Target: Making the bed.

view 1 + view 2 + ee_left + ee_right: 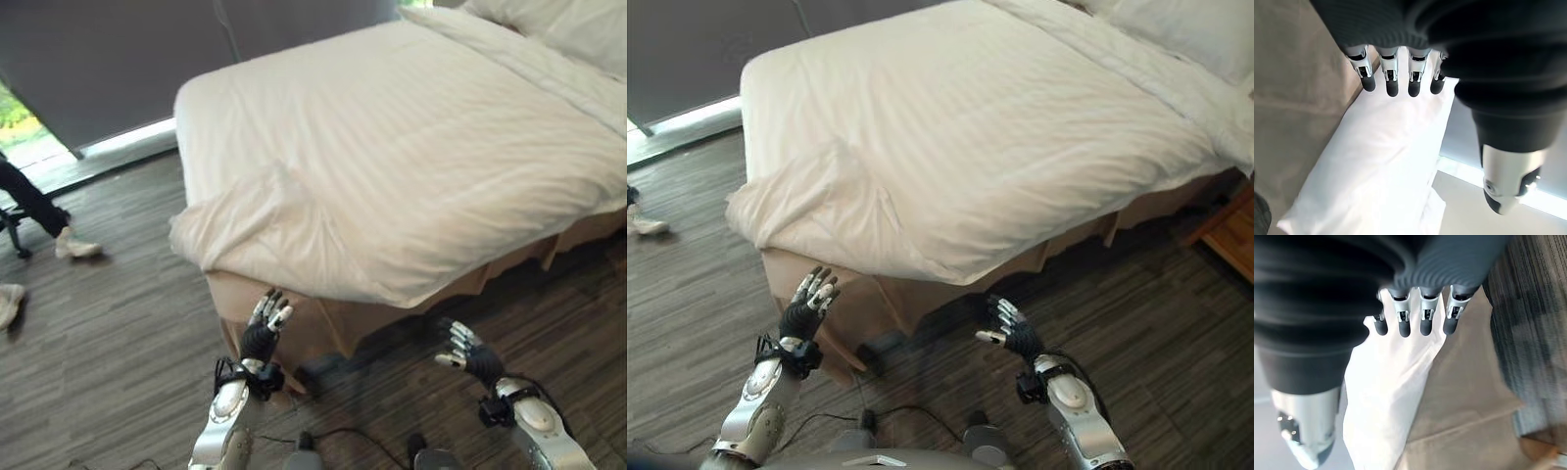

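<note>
A white duvet point(392, 166) covers the bed, with its near corner point(245, 230) rumpled and folded where it hangs over the tan bed skirt point(323, 328). White pillows point(558, 24) lie at the head, far right. My left hand point(265, 328) is raised just below that rumpled corner, fingers straight, holding nothing. My right hand point(465, 352) hovers lower, in front of the bed's near side under the duvet's hanging edge point(950, 269), also open and empty. The wrist views show the left hand's fingers point(1391, 73) and the right hand's fingers point(1422, 316) extended toward the white cloth.
Dark wood-plank floor point(108, 333) surrounds the bed. A person's leg and white shoe point(69, 243) stand at the far left by a grey wall point(118, 59). A wooden bedside table point(1229, 230) sits at the right edge.
</note>
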Motion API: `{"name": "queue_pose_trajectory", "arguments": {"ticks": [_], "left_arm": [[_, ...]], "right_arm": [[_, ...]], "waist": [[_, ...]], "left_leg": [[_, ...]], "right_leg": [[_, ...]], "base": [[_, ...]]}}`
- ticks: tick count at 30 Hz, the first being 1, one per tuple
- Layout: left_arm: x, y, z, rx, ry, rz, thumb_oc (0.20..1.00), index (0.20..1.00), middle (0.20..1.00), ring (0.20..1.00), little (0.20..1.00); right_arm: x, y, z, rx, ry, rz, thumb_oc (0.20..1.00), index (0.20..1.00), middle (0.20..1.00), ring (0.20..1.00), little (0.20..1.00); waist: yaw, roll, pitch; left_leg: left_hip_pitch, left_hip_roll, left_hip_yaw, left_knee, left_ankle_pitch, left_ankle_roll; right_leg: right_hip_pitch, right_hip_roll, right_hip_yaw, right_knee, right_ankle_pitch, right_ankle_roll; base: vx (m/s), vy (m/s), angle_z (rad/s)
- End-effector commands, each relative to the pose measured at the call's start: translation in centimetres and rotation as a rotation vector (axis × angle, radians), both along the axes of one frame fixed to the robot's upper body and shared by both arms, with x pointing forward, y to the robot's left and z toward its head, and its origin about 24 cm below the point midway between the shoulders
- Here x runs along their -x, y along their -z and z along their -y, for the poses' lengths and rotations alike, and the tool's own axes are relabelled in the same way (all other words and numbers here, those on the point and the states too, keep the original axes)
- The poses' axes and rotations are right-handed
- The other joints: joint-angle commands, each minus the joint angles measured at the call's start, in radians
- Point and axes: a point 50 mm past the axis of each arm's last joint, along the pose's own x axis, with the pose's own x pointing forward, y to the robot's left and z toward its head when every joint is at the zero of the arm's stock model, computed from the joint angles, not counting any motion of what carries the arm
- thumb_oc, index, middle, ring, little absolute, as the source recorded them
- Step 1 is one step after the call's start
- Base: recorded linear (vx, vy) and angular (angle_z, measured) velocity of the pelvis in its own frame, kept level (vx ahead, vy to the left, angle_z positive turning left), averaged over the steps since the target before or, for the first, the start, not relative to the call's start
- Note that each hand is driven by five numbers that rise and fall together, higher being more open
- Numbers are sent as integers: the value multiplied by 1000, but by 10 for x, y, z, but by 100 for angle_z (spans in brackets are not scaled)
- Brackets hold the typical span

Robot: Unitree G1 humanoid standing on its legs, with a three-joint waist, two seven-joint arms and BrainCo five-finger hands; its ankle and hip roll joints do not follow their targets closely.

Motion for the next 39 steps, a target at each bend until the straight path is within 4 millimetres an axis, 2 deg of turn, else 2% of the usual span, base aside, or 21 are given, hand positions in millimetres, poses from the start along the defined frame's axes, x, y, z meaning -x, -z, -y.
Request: {"name": "queue_pose_trajectory", "arguments": {"ticks": [1, 4, 6, 7, 8, 9, 11, 12, 13, 14, 15, 16, 17, 19, 21, 24, 26, 30, 33, 37, 39], "left_arm": [[-10, -30, -14, -10, -59, 152, 1000, 1000, 1000, 1000, 1000], [-13, -29, -11, -12, -38, 152, 1000, 1000, 1000, 1000, 1000], [-16, -28, -10, -50, -18, 140, 1000, 1000, 1000, 1000, 1000], [-16, -28, -10, -51, -18, 140, 1000, 1000, 1000, 1000, 1000], [-16, -29, -12, -67, -24, 140, 1000, 1000, 1000, 1000, 1000], [-14, -34, -18, -91, -35, 157, 1000, 1000, 1000, 1000, 1000], [-12, -35, -23, -109, -40, 160, 1000, 1000, 1000, 1000, 1000], [-12, -35, -26, -133, -36, 153, 1000, 1000, 1000, 1000, 1000], [-12, -33, -26, -138, -33, 144, 1000, 1000, 1000, 1000, 1000], [-12, -33, -25, -138, -33, 145, 1000, 1000, 1000, 1000, 1000], [-11, -29, -25, -136, -33, 126, 1000, 1000, 1000, 1000, 1000], [-11, -29, -25, -136, -33, 126, 1000, 1000, 1000, 1000, 1000], [-7, -27, -26, -129, -27, 123, 1000, 1000, 1000, 1000, 1000], [-4, -26, -26, -125, -32, 117, 1000, 1000, 1000, 1000, 1000], [2, -23, -31, -132, -60, 96, 1000, 1000, 1000, 1000, 1000], [6, -24, -40, -135, -115, 104, 1000, 1000, 1000, 1000, 1000], [10, -22, -49, -122, -188, 96, 1000, 1000, 1000, 1000, 1000], [13, -31, -57, -140, -218, 125, 1000, 1000, 1000, 1000, 1000], [5, -44, -60, -134, -261, 187, 1000, 1000, 1000, 1000, 1000], [7, -40, -55, -96, -247, 180, 1000, 1000, 1000, 1000, 1000], [9, -38, -54, -84, -245, 173, 1000, 1000, 1000, 1000, 1000]], "right_arm": [[-13, -23, -7, -41, -21, 132, 1000, 1000, 1000, 1000, 1000], [-12, -24, -5, -45, 0, 141, 1000, 1000, 1000, 1000, 1000], [-12, -19, -9, -97, 69, 132, 1000, 1000, 1000, 1000, 1000], [-12, -19, -9, -98, 69, 132, 1000, 1000, 1000, 1000, 1000], [-12, -17, -16, -140, 79, 129, 1000, 1000, 1000, 1000, 1000], [-9, -12, -24, -192, 71, 104, 1000, 1000, 1000, 1000, 1000], [-9, -13, -27, -188, 47, 108, 1000, 1000, 1000, 1000, 1000], [-9, -10, -31, -135, -2, 96, 1000, 1000, 1000, 1000, 1000], [-10, -10, -33, -121, -17, 93, 1000, 1000, 1000, 1000, 1000], [-10, -10, -33, -121, -17, 93, 1000, 1000, 1000, 1000, 1000], [-11, -10, -33, -121, -32, 91, 1000, 1000, 1000, 1000, 1000], [-11, -10, -33, -121, -32, 91, 1000, 1000, 1000, 1000, 1000], [-12, -13, -31, -105, -55, 102, 1000, 1000, 1000, 1000, 1000], [-12, -14, -30, -93, -58, 112, 1000, 1000, 1000, 1000, 1000], [-13, -16, -31, -74, -64, 123, 1000, 1000, 1000, 1000, 1000], [-13, -19, -33, -52, -89, 142, 1000, 1000, 1000, 1000, 1000], [-12, -24, -35, -10, -131, 164, 1000, 1000, 1000, 1000, 1000], [-8, -27, -30, -4, -134, 162, 1000, 1000, 1000, 1000, 1000], [-15, -40, -23, 30, -156, 211, 1000, 1000, 1000, 1000, 1000], [-24, -46, -20, 29, -154, 229, 1000, 1000, 1000, 1000, 1000], [-23, -46, -20, 20, -147, 228, 1000, 1000, 1000, 1000, 1000]], "waist": [[12, -14, -26], [0, -17, -45], [-22, -41, -58], [-19, -43, -58], [-23, -49, -57], [-21, -59, -53], [-8, -64, -50], [13, -52, -42], [17, -45, -38], [16, -45, -37], [9, -33, -33], [9, -33, -35], [20, -27, -35], [31, -27, -36], [48, -36, -42], [61, -48, -41], [76, -66, -58], [85, -59, -53], [104, -44, 4], [108, -66, 14], [108, -73, 9]], "left_leg": [[43, -10, 13, -14, 168, -71], [63, -37, 41, -18, 98, -64], [94, -96, 92, -65, 14, -21], [95, -97, 96, -66, 14, -20], [103, -114, 110, -75, 10, -7], [115, -144, 130, -95, 7, 11], [118, -156, 144, -108, 10, 17], [112, -182, 157, -128, 12, 38], [110, -192, 169, -129, 13, 49], [111, -192, 169, -129, 12, 48], [112, -205, 175, -131, 19, 65], [109, -205, 175, -130, 20, 65], [114, -217, 190, -137, 26, 85], [116, -223, 201, -139, 29, 89], [120, -241, 206, -139, 38, 93], [114, -245, 208, -130, 45, 86], [96, -252, 207, -140, 66, 74], [75, -247, 197, -142, 93, 63], [-44, -260, 111, -99, 166, 11], [-36, -255, 12, -42, 112, 8], [-17, -240, 16, -35, 100, 8]], "right_leg": [[90, -70, -28, -77, 42, 49], [108, -111, -18, -100, 77, 70], [66, -175, 19, -82, 212, 96], [64, -176, 23, -83, 213, 97], [46, -186, 39, -71, 269, 92], [16, -202, 40, -73, 378, 88], [-3, -220, -1, -77, 426, 86], [-21, -225, -129, -54, 389, 77], [-24, -207, -171, -26, 352, 73], [-23, -207, -172, -22, 349, 73], [-21, -104, -157, 51, 229, 52], [-24, -104, -156, 50, 232, 52], [-32, -15, -189, 116, 142, 33], [-24, 1, -235, 137, 111, 20], [-17, 75, -279, 190, 58, 8], [11, 76, -284, 133, 37, -7], [98, 93, -232, -54, 12, -24], [121, 101, -232, -112, 25, -36], [105, 99, -278, -137, 27, -56], [63, 77, -266, -135, 66, -55], [63, 72, -264, -145, 74, -56]], "base": [[169, 375, -13], [127, 336, 2], [80, 453, -12], [46, 403, -24], [23, 333, -28], [13, 448, -40], [-33, 351, -52], [-85, 400, -48], [-84, 396, -52], [-53, 379, -51], [-31, 238, -41], [-70, 425, -14], [-58, 236, 17], [-45, 166, -12], [-49, 91, -51], [-42, -38, -25], [-65, -134, 14], [-109, -107, -3], [-300, -117, 36], [-221, -48, 40], [-94, -13, -20]]}}
